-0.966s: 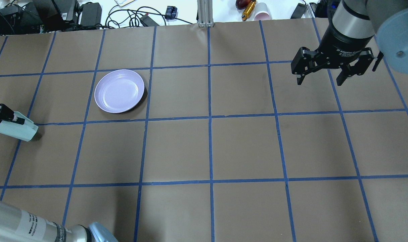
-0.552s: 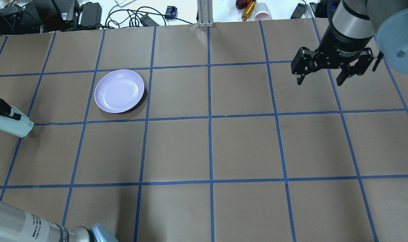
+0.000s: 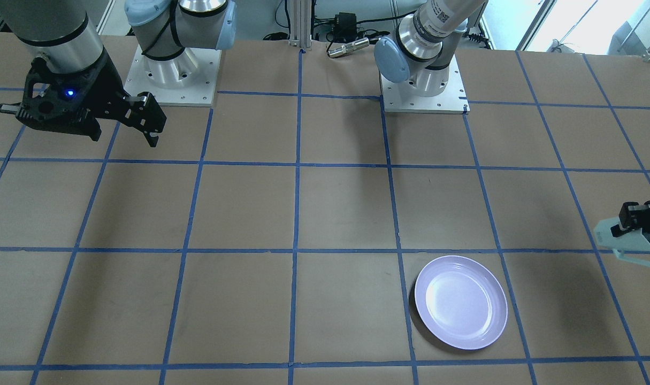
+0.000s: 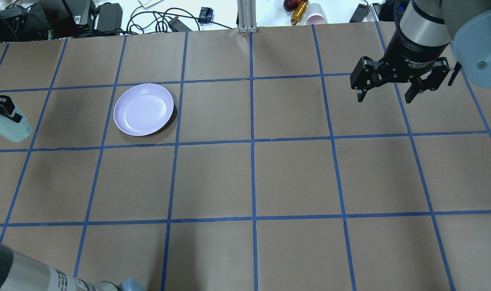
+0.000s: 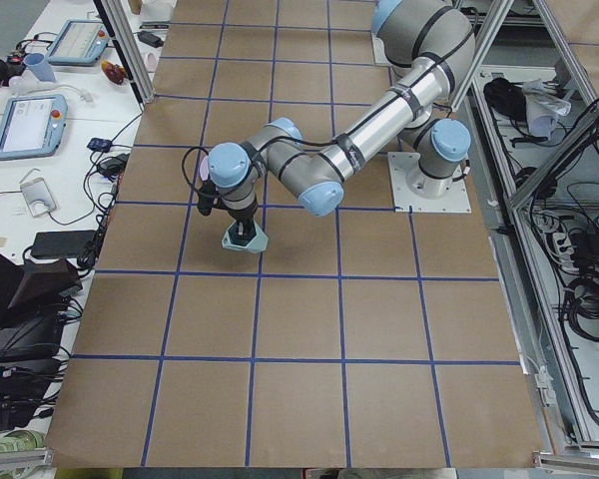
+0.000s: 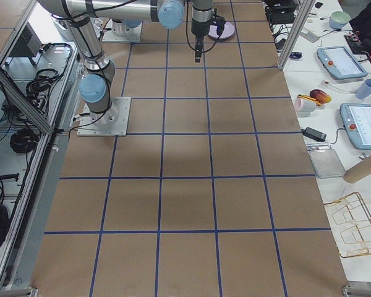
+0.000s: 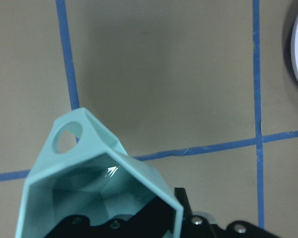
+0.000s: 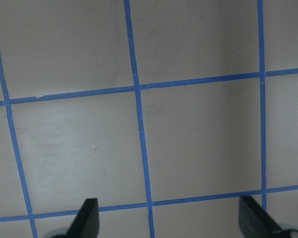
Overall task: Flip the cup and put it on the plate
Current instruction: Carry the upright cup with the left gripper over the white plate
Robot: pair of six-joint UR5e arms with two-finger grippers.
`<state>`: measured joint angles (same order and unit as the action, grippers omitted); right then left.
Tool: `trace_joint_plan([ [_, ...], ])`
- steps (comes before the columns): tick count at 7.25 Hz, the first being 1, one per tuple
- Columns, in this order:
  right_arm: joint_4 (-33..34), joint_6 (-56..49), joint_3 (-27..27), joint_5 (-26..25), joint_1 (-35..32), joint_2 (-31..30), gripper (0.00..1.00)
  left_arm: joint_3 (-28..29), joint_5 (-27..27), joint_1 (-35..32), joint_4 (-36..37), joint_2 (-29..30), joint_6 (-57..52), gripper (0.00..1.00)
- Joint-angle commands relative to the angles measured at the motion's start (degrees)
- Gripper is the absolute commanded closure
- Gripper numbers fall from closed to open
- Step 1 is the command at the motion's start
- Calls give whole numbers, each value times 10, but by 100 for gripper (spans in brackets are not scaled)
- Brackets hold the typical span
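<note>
Left gripper [image 4: 1,108] fingers hold the cup [image 4: 11,130], seemingly off the counter [image 4: 213,178], well apart from the plate [image 4: 143,109]; right gripper [image 4: 384,98] fingers wide, farther away.

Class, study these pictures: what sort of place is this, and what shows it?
Probably a robotics lab: a left arm and a right arm bolted to a table gridded with blue tape, teach pendants alongside, and loose cables.

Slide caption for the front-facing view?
Left gripper holds the cup aloft, beside the plate; right gripper hangs open.
</note>
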<state>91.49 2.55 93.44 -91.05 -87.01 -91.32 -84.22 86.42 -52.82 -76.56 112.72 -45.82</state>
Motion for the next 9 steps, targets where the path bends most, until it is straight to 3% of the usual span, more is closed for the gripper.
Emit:
trace_joint_plan([
  [1, 0, 0, 1, 0, 0, 0, 0, 1, 36, -94, 50, -13, 22, 100],
  [5, 0, 0, 0, 2, 0, 0, 0, -8, 41, -241, 133, 2, 145, 100],
  [6, 0, 0, 0, 2, 0, 0, 0, -18, 42, -256, 137, 4, 151, 100],
  [9, 0, 0, 0, 1, 0, 0, 0, -87, 24, -277, 243, 7, 175, 100],
])
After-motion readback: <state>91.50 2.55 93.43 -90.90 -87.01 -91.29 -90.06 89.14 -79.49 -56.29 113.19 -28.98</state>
